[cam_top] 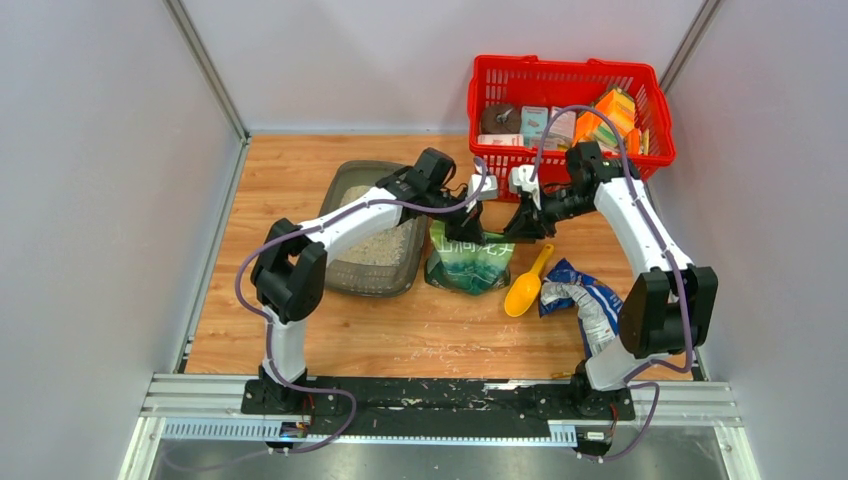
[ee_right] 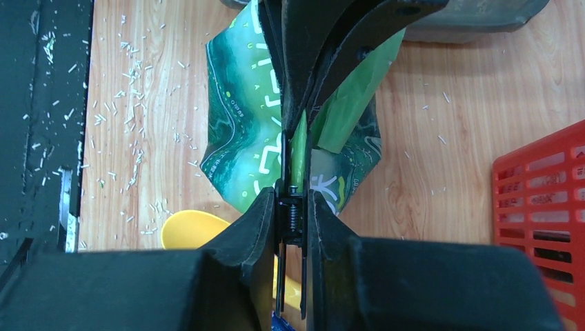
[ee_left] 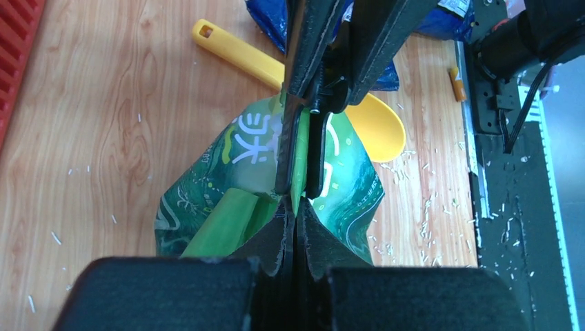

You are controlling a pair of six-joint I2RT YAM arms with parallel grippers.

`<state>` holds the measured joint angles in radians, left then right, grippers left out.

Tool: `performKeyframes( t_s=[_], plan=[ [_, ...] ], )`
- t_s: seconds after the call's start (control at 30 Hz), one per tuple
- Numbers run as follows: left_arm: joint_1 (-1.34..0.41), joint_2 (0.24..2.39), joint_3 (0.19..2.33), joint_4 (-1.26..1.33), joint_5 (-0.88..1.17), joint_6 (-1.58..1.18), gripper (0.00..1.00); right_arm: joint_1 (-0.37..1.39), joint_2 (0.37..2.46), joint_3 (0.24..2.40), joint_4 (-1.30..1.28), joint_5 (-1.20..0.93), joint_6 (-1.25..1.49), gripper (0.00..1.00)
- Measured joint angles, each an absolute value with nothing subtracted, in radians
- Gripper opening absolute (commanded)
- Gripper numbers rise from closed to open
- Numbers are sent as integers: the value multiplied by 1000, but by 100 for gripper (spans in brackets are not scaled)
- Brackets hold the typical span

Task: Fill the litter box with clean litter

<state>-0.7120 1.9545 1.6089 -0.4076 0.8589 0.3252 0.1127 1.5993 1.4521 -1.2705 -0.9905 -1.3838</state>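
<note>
The left gripper (ee_left: 295,212) and right gripper (ee_right: 293,200) each pinch the top of the bag (cam_top: 468,262) — likely to pull it open — just right of the litter box (cam_top: 385,283).

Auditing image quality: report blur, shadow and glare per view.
Top external: even light, sharp, no harsh glare. Left wrist: left claw looms dark and soft-edged at the bottom; green bag sharp. Right wrist: likewise, right claw dark, nearly featureless.
</note>
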Motion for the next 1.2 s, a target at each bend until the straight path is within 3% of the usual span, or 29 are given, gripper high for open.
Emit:
performKeyframes(
  t_s=[0.2,0.33,0.43,0.77,0.97,1.1,1.13,1.2],
  plan=[
    [-691,1937,1563,-353,866,245,2,112,1565,1385,-1144,-1020,-1251,0],
    [-676,1922,1549,-343,887,238,23,112,1530,1343,-1064,-1042,-1161,0],
    [-667,1900,1549,-369,920,276,28,113,1530,1335,-1042,-1069,-1121,0],
    [-662,1773,1652,-704,974,648,31,126,1584,1341,-1079,-1113,-1156,0],
    [-662,1789,1657,-866,940,809,27,122,1584,1338,-1080,-1130,-1171,0],
    [-662,1806,1656,-927,894,888,11,121,1582,1307,-1039,-1156,-1147,0],
    [-662,1807,1652,-929,884,899,3,120,1580,1296,-1025,-1162,-1141,0],
    [-661,1807,1644,-932,867,912,0,118,1573,1279,-1001,-1171,-1129,0]
  ],
)
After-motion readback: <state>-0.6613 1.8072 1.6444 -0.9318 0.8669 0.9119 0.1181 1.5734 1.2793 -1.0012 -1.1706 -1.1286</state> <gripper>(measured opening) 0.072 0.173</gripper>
